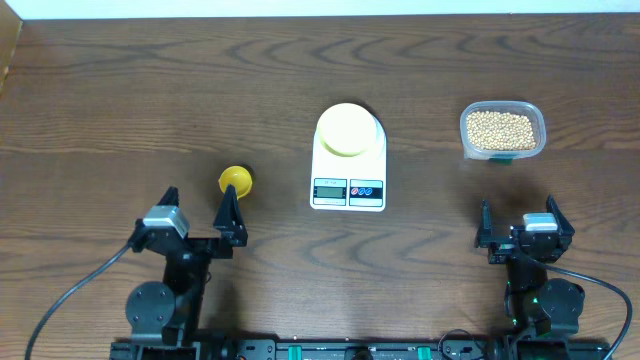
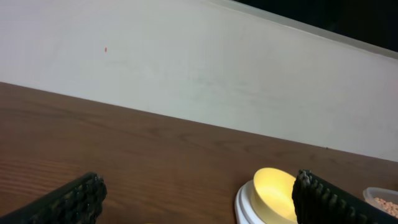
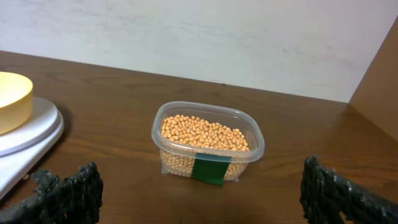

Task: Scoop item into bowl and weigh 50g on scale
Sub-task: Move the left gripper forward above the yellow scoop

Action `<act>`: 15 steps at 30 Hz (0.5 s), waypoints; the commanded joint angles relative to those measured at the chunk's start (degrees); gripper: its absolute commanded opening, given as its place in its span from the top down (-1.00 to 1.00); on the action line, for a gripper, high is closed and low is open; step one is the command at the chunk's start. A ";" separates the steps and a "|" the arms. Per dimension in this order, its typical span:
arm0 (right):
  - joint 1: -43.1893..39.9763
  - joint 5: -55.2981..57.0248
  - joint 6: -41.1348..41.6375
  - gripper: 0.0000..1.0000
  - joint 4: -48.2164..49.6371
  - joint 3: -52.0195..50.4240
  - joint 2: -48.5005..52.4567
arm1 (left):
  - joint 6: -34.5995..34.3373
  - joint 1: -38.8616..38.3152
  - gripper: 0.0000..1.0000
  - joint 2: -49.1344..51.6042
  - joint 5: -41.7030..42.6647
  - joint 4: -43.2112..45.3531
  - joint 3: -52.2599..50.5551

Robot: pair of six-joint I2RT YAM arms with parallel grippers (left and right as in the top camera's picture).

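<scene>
Left gripper (image 1: 199, 208) and right gripper (image 1: 520, 215) both gape wide, holding nothing. The bright yellow plastic scoop (image 1: 235, 180) lies just ahead of the left gripper, toward its scale-side finger, so the left arm is nearer (handle axis unreadable). Small round tan beans (image 1: 501, 127) fill the clear plastic tub (image 1: 463, 135) ahead of the right gripper, and the pale yellow-green round bowl (image 1: 347, 130) sits on the white digital scale (image 1: 375, 165).

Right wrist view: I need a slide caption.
Open right gripper facing a clear tub of beans, with the bowl on the scale at frame left.
</scene>
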 commanded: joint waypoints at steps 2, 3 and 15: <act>0.59 -0.11 -0.81 -0.99 -0.28 -0.07 -0.39 | -0.07 0.13 -0.95 5.07 0.48 -0.11 5.07; 0.59 -0.11 -0.83 -0.99 -0.28 -0.07 -0.39 | -0.07 0.13 -0.95 6.51 0.26 -0.48 6.03; 0.59 -0.11 -0.83 -0.99 -0.28 -0.07 -0.39 | -0.09 0.13 -0.95 23.52 -0.33 -12.22 20.26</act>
